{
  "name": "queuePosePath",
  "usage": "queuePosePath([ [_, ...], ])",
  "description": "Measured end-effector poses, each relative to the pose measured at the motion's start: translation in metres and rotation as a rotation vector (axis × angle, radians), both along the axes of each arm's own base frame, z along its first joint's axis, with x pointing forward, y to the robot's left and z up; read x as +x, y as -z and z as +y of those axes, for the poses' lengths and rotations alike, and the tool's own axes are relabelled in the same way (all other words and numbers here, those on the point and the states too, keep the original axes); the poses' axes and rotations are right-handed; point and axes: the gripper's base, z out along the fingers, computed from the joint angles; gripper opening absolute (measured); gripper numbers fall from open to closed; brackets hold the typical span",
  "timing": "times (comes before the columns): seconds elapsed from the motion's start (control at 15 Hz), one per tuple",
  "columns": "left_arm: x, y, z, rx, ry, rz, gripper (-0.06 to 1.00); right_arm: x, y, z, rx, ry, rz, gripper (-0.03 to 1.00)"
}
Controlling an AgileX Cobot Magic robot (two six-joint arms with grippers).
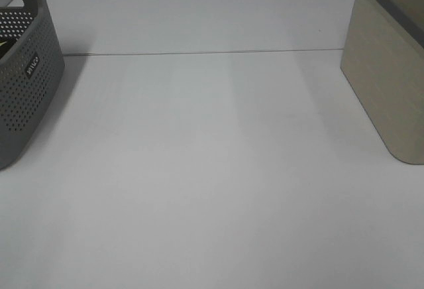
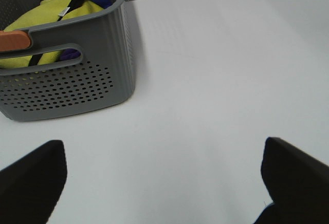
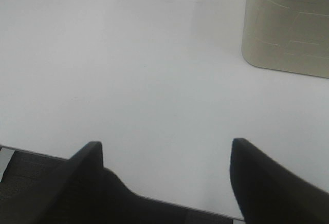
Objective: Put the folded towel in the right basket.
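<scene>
The right basket is beige with a grey rim and stands at the table's right edge; it also shows in the right wrist view. A yellow folded cloth lies inside the grey perforated left basket, next to a purple cloth and an orange handle-like object. My left gripper is open and empty over bare table, short of that basket. My right gripper is open and empty near the table's front edge. Neither gripper shows in the exterior high view.
The grey left basket stands at the table's left edge. The white table lies between the two baskets. A seam runs across the table at the back.
</scene>
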Motion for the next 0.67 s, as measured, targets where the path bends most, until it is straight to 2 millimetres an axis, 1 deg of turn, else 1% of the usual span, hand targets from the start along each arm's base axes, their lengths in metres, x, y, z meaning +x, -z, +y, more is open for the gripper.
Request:
queuePosePath([
  [0.2,0.000,0.000,0.000,0.000,0.000,0.000,0.98,0.000,0.000,0.000,0.000,0.020,-0.001,0.66],
  [0.33,0.000,0.000,0.000,0.000,0.000,0.000,0.98,-0.001,0.000,-0.002,0.001,0.095,-0.018,0.66],
  [0.67,0.000,0.000,0.000,0.000,0.000,0.000,0.98,-0.023,-0.002,-0.002,0.008,0.107,-0.160,0.66],
])
